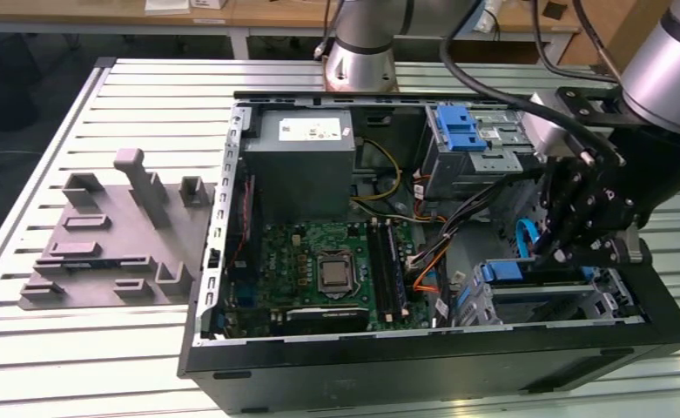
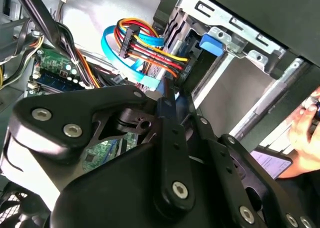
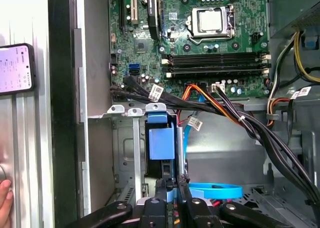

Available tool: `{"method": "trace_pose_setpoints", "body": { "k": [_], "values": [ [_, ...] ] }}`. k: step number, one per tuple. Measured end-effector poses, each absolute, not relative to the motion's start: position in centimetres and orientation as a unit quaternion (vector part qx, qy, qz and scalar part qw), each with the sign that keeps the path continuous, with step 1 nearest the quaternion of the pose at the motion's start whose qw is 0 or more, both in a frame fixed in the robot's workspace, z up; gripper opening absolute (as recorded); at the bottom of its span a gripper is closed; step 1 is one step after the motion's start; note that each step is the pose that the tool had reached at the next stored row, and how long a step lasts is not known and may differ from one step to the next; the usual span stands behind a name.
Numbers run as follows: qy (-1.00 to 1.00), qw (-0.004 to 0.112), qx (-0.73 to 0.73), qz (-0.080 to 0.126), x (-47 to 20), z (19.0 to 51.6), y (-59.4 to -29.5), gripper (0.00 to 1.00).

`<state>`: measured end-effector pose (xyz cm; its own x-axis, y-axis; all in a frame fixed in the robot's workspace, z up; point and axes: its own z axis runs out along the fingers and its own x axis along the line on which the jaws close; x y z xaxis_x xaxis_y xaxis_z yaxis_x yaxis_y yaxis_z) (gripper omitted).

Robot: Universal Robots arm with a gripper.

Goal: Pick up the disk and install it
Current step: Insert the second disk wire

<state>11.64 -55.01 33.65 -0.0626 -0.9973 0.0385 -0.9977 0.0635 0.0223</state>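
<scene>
A slatted metal table [image 1: 107, 348] carries an open black computer case [image 1: 433, 366] at centre-right of the exterior view and a grey moulded fixture [image 1: 113, 235] at left.

Open computer case [image 1: 433, 366], motherboard [image 1: 316, 261], grey foam tray [image 1: 107, 244]

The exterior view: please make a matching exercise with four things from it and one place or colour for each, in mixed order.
Things:
1. circuit board
2. grey foam tray
3. gripper
4. power supply box

Descriptions:
A. on the table, outside the computer case
B. green, on the case floor
C. grey, with a white sticker
D. black, above the drive bay with blue parts

Pairs: 1-B, 2-A, 3-D, 4-C
</scene>
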Motion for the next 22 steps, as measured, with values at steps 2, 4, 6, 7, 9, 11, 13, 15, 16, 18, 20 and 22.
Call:
{"method": "trace_pose_setpoints", "body": {
  "k": [2,4,6,7,9,11,13,15,16,18,20,22],
  "values": [
    [-0.729,0.022,0.684,0.005,11.6,33.9,-55.0,0.24],
    [-0.729,0.022,0.684,0.005,11.6,34.2,-55.0,0.24],
    [-0.729,0.022,0.684,0.005,11.6,34.5,-55.0,0.24],
    [-0.729,0.022,0.684,0.005,11.6,34.7,-55.0,0.24],
    [-0.729,0.022,0.684,0.005,11.6,35.0,-55.0,0.24],
    [-0.729,0.022,0.684,0.005,11.6,35.3,-55.0,0.24],
    [-0.729,0.022,0.684,0.005,11.6,35.3,-55.0,0.24],
    [-0.729,0.022,0.684,0.005,11.6,35.3,-55.0,0.22],
    [-0.729,0.022,0.684,0.005,11.6,35.3,-55.0,0.16],
    [-0.729,0.022,0.684,0.005,11.6,35.3,-55.0,0.11],
    [-0.729,0.022,0.684,0.005,11.6,35.3,-55.0,0.11],
    [-0.729,0.022,0.684,0.005,11.6,35.3,-55.0,0.11]
  ]
}}
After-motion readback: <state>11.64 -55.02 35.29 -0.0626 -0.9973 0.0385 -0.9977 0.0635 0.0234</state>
